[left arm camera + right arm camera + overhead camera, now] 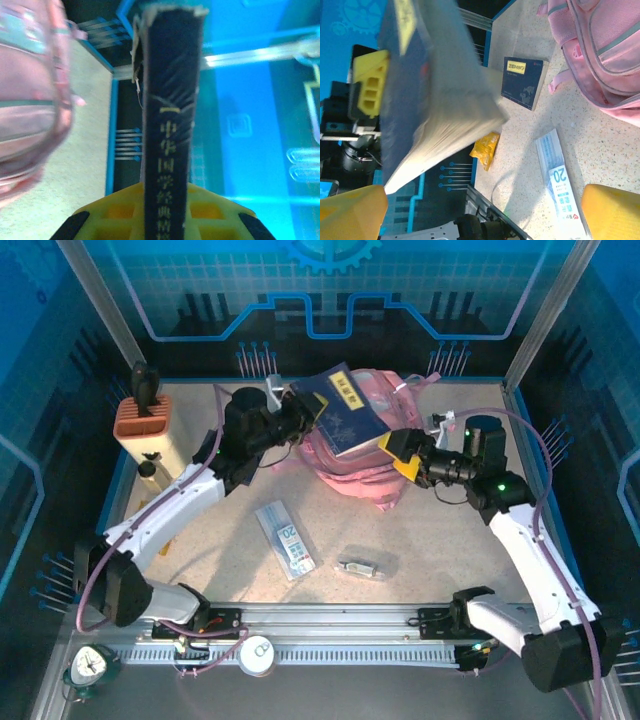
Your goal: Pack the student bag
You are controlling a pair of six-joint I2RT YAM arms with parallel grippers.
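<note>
The student bag (365, 472), a soft pink backpack, lies at the back middle of the table and shows at the left edge of the left wrist view (27, 100). A dark blue book (345, 412) hangs tilted above it. My left gripper (300, 412) is shut on the book's left edge, its spine (167, 125) standing between the yellow fingers (115, 210). My right gripper (398, 455) is open just off the book's lower right corner, nothing between its fingers (350, 210). From the right wrist the book (435, 90) shows held in the air.
A second dark blue book (525, 80) and a yellow packet (485, 147) lie on the table near its left edge. A clear pack marked 20 (285, 538) and a small clear packet (362, 565) lie in front. An orange-topped pen holder (145, 425) stands back left.
</note>
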